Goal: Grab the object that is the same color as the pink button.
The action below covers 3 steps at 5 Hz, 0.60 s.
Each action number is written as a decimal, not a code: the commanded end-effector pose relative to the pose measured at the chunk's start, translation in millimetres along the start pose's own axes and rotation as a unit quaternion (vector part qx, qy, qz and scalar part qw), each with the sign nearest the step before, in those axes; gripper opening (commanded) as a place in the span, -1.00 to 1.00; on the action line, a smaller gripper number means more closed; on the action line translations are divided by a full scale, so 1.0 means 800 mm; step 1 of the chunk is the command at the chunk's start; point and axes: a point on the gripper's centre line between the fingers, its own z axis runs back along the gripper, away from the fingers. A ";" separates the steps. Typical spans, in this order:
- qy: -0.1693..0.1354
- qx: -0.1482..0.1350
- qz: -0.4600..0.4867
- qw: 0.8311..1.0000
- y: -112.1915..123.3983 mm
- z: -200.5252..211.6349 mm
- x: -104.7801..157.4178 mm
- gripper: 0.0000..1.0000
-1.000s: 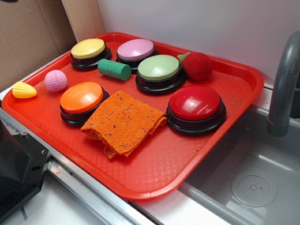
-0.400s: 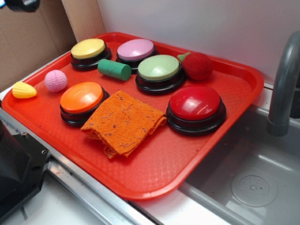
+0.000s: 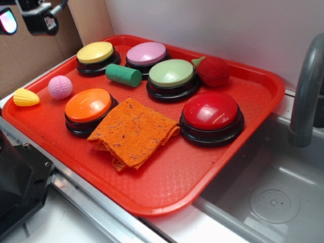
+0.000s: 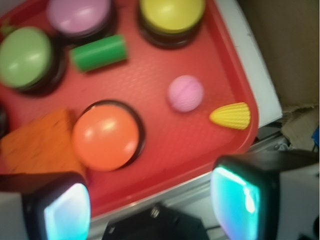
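Observation:
The small pink bumpy ball [image 3: 60, 87] lies on the red tray [image 3: 202, 167] at its left side, between the yellow corn toy [image 3: 25, 97] and the orange button [image 3: 88, 106]. It also shows in the wrist view [image 4: 185, 93]. The pink button [image 3: 146, 53] stands at the tray's back, also in the wrist view [image 4: 79, 15]. My gripper [image 3: 25, 19] hangs high at the top left, well above and apart from the ball. In the wrist view my gripper [image 4: 152, 205] is open and empty, jaws wide apart.
Yellow [image 3: 95, 52], light green [image 3: 171, 73] and red [image 3: 210, 110] buttons, a green cylinder [image 3: 123, 75], a red strawberry toy [image 3: 212, 71] and an orange cloth [image 3: 132, 130] are on the tray. A sink [image 3: 273, 197] and grey faucet [image 3: 306, 91] are at the right.
My gripper has come down into the top left corner of the exterior view. The objects on the tray have not moved.

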 end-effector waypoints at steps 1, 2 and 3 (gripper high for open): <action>-0.061 0.028 0.109 0.992 0.024 -0.056 0.023 1.00; -0.057 0.018 0.171 0.983 0.035 -0.079 0.029 1.00; -0.046 0.047 0.192 0.979 0.037 -0.104 0.041 1.00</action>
